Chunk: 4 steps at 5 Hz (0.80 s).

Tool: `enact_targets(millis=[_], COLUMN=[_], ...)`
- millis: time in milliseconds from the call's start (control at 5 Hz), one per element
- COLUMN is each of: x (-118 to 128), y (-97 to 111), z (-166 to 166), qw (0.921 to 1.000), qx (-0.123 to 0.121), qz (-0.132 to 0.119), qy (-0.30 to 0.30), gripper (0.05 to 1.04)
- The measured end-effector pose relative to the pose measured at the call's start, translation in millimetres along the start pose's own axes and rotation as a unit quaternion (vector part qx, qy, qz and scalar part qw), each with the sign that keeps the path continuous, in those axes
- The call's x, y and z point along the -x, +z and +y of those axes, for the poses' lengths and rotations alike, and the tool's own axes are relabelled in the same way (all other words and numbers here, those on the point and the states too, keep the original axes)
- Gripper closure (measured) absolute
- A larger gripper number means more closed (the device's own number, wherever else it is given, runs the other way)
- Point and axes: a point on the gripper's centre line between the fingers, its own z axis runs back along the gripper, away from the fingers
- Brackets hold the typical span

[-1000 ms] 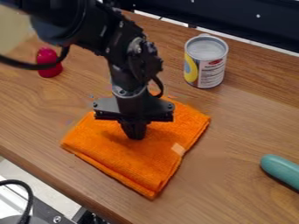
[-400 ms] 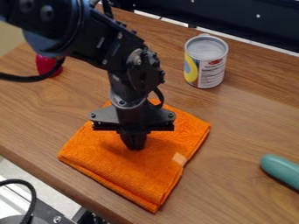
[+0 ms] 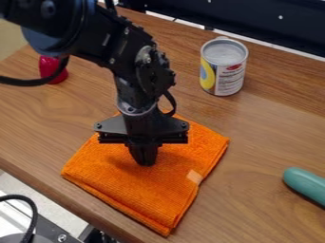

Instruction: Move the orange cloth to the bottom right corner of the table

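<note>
Gripper (image 3: 145, 160): held together, tips down upon the middle of the orange cloth (image 3: 139, 192); cannot tell if with a small fold pinched between.
Orange cloth: folded flat on the near left part of the counter (image 3: 257, 137), along the near left edge.
Weight and touch: probably light, soft, not fragile; likely to slide quite easily, but also to wrinkle or unfold under a push.
Place to hold: better a thick fold near the middle, with all layers together; by one corner, likely to open.
Way to near right: best low and slow, with care for the teal object (image 3: 308, 184) at right.
</note>
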Motion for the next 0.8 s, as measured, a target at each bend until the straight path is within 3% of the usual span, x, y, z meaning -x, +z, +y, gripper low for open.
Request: enact_targets(millis=[400,800], x=[-20,-25], y=[39,57], z=[7,8], qw=[0.9994,0.9991], qx=[0.023,0.028], qz=[-0.006,-0.002], qy=[0.027,0.033], gripper=[1.031,1.031])
